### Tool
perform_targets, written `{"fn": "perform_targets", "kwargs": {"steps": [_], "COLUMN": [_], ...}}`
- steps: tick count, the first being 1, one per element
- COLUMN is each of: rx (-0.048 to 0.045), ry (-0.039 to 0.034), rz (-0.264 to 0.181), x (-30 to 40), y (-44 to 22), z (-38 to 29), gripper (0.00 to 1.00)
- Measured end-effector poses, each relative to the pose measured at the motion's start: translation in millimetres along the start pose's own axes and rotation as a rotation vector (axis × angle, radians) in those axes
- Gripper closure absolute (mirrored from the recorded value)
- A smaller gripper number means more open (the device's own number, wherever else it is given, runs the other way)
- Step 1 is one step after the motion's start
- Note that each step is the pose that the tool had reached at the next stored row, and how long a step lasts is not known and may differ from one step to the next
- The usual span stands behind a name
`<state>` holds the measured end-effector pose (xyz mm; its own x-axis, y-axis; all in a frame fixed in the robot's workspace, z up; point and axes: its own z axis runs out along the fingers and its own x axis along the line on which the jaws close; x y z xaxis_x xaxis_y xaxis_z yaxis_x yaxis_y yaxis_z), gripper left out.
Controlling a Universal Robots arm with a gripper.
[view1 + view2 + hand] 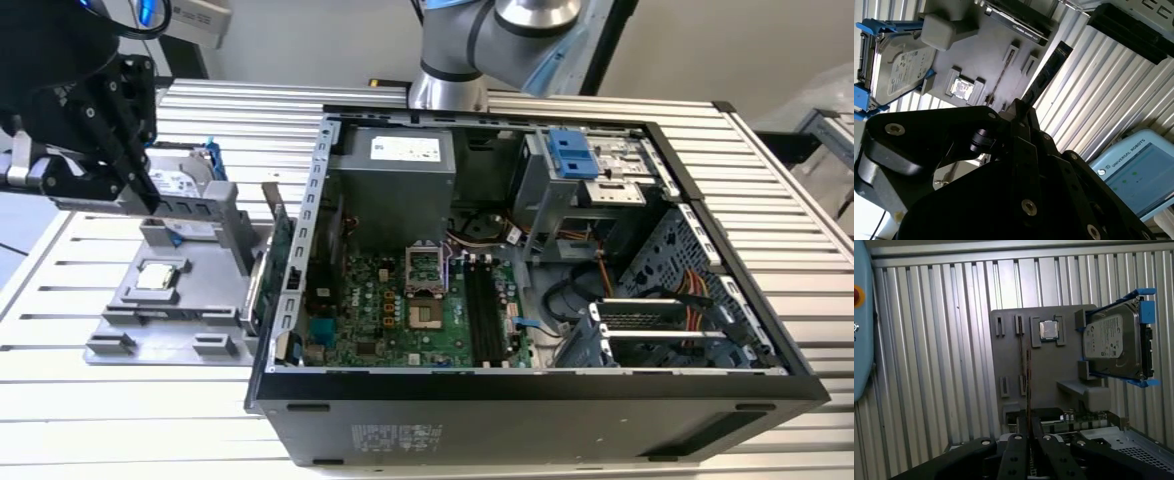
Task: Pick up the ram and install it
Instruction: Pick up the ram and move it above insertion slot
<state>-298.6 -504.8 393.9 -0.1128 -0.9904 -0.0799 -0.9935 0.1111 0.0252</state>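
Note:
The ram (1046,70) is a thin dark stick seen nearly edge-on. It juts out from between my black fingers, so my gripper (1021,107) is shut on its near end. In the first wrist view the ram (1028,380) is a narrow vertical line over the grey fixture plate (1009,360), running into my gripper (1027,432). In the exterior view my gripper (144,205) hangs over the fixture plate (134,330) at the exterior view's left, beside the open computer case (534,390). The long black memory slots (483,315) lie on the green motherboard.
A silver hard drive (1114,342) in blue rails and a small square processor chip (1049,330) sit on the fixture. A dark card (1016,22) stands along its edge. A tablet (1136,172) lies on the slatted table. The robot base (447,85) stands behind the case.

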Motion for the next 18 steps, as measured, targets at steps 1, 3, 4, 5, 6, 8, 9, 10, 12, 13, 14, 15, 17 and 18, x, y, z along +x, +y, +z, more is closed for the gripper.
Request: {"fn": "perform_targets", "kwargs": {"steps": [1,3,4,5,6,8,9,10,12,13,14,15,17,18], "rx": [0.0,0.0,0.0,-0.0001,-0.0001,0.0,0.0,0.0,0.0,0.0,0.0,-0.0001,-0.0001,-0.0002], "ry": [0.0,0.0,0.0,0.0001,0.0001,0.0,0.0,0.0,0.0,0.0,0.0,0.0001,0.0003,0.0005], "rz": [0.0,0.0,0.0,0.0,0.0,0.0,0.0,0.0,0.0,0.0,0.0,0.0,0.0,0.0], "x": [0.0,-0.2,-0.3,-0.3,-0.5,-1.0,-1.3,-1.6,-2.2,-2.5,-2.8,-3.2,-3.8,-4.1], "y": [0.0,-0.2,-0.5,-1.0,-1.6,-3.9,-5.3,-6.7,-9.5,-11.1,-12.6,-14.5,-18.7,-21.1], "z": [0.0,0.0,0.0,0.0,-0.1,0.0,0.0,0.0,0.0,0.0,0.0,-0.1,-0.1,-0.2], "gripper": [1.0,1.0,1.0,1.0,1.0,1.0,1.0,1.0,1.0,1.0,1.0,1.0,1.0,1.0]}}
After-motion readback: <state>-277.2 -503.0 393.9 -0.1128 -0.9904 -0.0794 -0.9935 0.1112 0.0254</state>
